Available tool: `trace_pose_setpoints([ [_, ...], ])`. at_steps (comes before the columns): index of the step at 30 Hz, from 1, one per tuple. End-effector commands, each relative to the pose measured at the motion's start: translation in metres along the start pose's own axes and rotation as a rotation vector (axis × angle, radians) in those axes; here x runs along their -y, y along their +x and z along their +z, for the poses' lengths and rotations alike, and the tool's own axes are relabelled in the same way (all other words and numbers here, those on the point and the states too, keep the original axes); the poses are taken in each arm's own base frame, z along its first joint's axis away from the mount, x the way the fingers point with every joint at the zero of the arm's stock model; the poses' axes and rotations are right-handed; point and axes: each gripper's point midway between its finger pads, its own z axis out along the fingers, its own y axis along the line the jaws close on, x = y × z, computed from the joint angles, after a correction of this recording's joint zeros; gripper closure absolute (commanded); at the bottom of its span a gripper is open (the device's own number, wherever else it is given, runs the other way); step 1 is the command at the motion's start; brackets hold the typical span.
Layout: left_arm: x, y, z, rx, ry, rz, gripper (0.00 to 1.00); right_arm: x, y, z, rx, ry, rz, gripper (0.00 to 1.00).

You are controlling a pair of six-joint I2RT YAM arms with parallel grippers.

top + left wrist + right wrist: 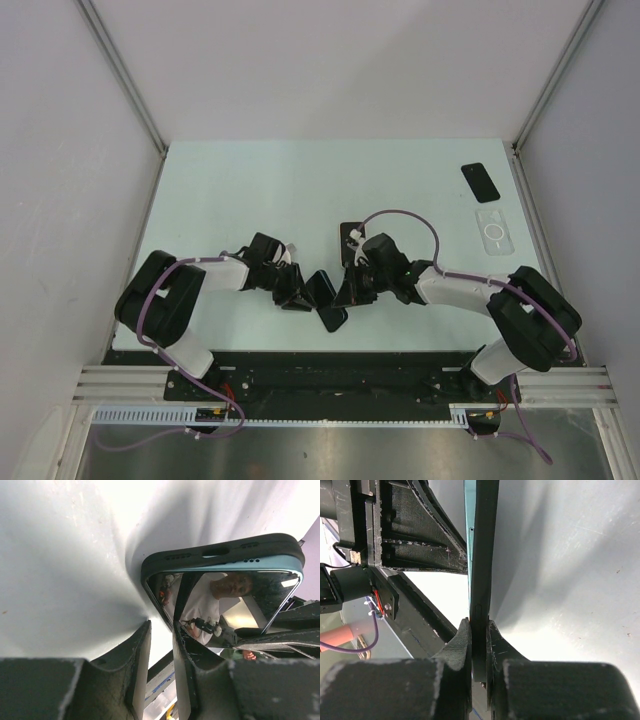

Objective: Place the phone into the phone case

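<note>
While the left claw (297, 296) stands partly apart just left of the phone (327, 303), nothing between its fingers, the phone sits between both claws in a dark case (220, 550), a teal rim showing along one edge. Just right of the phone, the right claw (479, 628) is clamped on its edge. Well right of the phone, a clear case (493, 230) and a second phone (480, 181) lie on the counter (230, 190).
</note>
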Motion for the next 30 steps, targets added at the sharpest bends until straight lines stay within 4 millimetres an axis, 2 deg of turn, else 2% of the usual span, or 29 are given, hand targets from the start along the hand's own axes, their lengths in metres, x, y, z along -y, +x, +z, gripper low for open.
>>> trace_pose_setpoints([
  [1,-0.022,-0.020,0.004,0.102,-0.125,0.021,0.69,-0.016,-0.016,-0.007,0.064,-0.017,-0.041,0.95],
  [2,-0.023,-0.019,0.004,0.100,-0.127,0.018,0.69,-0.012,-0.010,-0.007,0.038,-0.003,-0.030,0.81],
  [3,-0.022,-0.020,0.004,0.100,-0.125,0.019,0.69,-0.013,-0.009,-0.007,0.032,-0.008,-0.027,0.74],
  [5,-0.022,-0.020,0.004,0.099,-0.126,0.019,0.69,-0.018,-0.008,-0.008,0.032,-0.022,-0.035,0.67],
  [6,-0.021,-0.020,0.004,0.098,-0.125,0.019,0.69,-0.019,-0.007,-0.009,0.028,-0.025,-0.040,0.67],
  [7,-0.022,-0.020,0.004,0.098,-0.127,0.019,0.69,-0.020,-0.007,-0.010,0.029,-0.028,-0.044,0.67],
  [8,-0.021,-0.020,0.004,0.100,-0.125,0.019,0.69,-0.019,-0.007,-0.010,0.031,-0.024,-0.044,0.73],
  [11,-0.020,-0.020,0.003,0.102,-0.121,0.019,0.69,-0.014,-0.006,-0.009,0.029,0.001,-0.052,1.00],
  [14,-0.015,-0.019,-0.001,0.112,-0.105,0.025,0.68,-0.012,-0.007,-0.011,0.037,0.016,-0.057,1.00],
  [17,-0.001,-0.023,-0.013,0.148,-0.074,0.054,0.64,-0.015,-0.016,-0.017,0.080,0.018,-0.062,1.00],
  [21,0.025,-0.027,-0.034,0.219,0.001,0.115,0.50,-0.023,-0.030,-0.030,0.139,-0.017,-0.048,1.00],
  [22,0.039,-0.026,-0.045,0.247,0.052,0.152,0.43,-0.026,-0.038,-0.039,0.176,-0.035,-0.036,1.00],
  [25,0.058,-0.021,-0.059,0.289,0.152,0.198,0.31,-0.039,-0.049,-0.059,0.257,-0.124,-0.004,1.00],
  [26,0.073,-0.016,-0.072,0.308,0.216,0.240,0.29,-0.041,-0.052,-0.066,0.287,-0.162,-0.002,1.00],
  [28,0.085,-0.011,-0.081,0.328,0.280,0.280,0.26,-0.052,-0.055,-0.078,0.328,-0.222,0.014,1.00],
  [29,0.101,-0.008,-0.095,0.359,0.345,0.335,0.25,-0.068,-0.061,-0.093,0.378,-0.288,-0.016,1.00],
  [30,0.108,-0.008,-0.100,0.379,0.371,0.358,0.24,-0.069,-0.057,-0.096,0.387,-0.306,-0.009,1.00],
])
